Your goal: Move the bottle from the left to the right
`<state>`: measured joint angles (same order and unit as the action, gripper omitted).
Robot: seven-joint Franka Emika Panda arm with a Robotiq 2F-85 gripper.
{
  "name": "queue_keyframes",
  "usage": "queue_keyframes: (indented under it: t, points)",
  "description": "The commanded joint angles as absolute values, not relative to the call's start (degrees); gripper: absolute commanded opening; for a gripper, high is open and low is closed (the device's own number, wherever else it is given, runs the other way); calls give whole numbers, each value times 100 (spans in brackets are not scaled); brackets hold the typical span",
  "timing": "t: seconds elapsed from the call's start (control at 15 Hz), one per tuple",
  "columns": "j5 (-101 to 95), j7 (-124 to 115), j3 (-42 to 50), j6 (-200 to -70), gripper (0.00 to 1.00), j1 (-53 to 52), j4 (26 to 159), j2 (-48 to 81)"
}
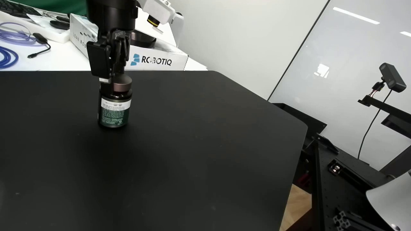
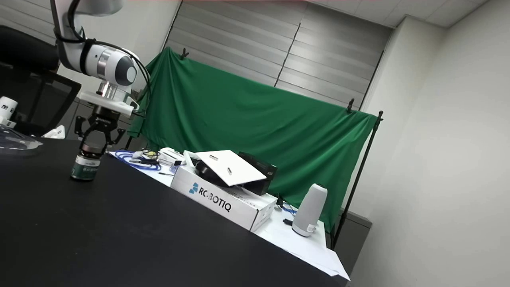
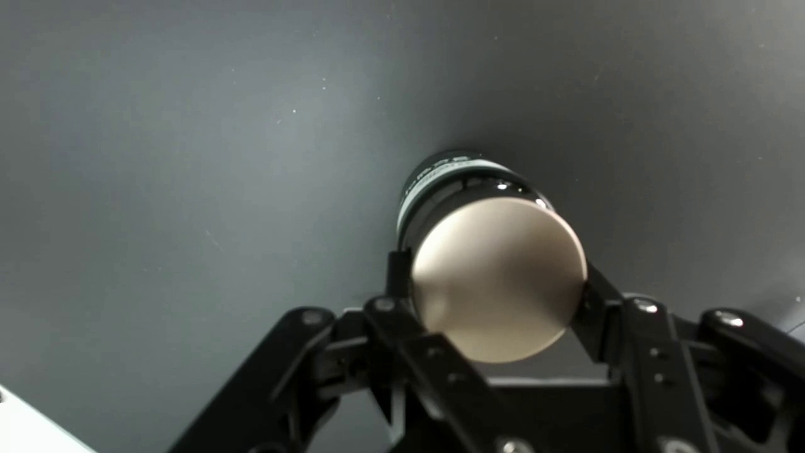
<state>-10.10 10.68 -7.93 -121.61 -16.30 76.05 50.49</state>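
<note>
The bottle [image 1: 114, 112] is small and dark, with a brown cap and a green label with a pale band. It stands upright on the black table [image 1: 199, 154], at or very near its surface. It also shows in an exterior view [image 2: 86, 166] and, from above, in the wrist view [image 3: 462, 179], where its cap hides most of the body. My gripper [image 3: 494, 284] has one finger on each side of the cap, both seeming to touch it. The gripper also comes down over the bottle in both exterior views [image 1: 113, 77] [image 2: 93, 147].
A white Robotiq box [image 1: 157, 61] lies beyond the table edge on a white desk, with blue cables [image 1: 7, 57] nearby. A clear plastic package [image 2: 18, 140] lies on the table some way from the bottle. A camera on a bracket [image 1: 392, 78] stands beyond the table's edge.
</note>
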Motion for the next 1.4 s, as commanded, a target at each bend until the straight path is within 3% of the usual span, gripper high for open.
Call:
queue_keyframes:
  t: [0.0, 1.33]
  points:
    - [-1027, 940, -766, -12198, 36, -1620, 7966, 4737]
    - [-1207, 826, -439, -14375, 36, -1038, 12083, 2263]
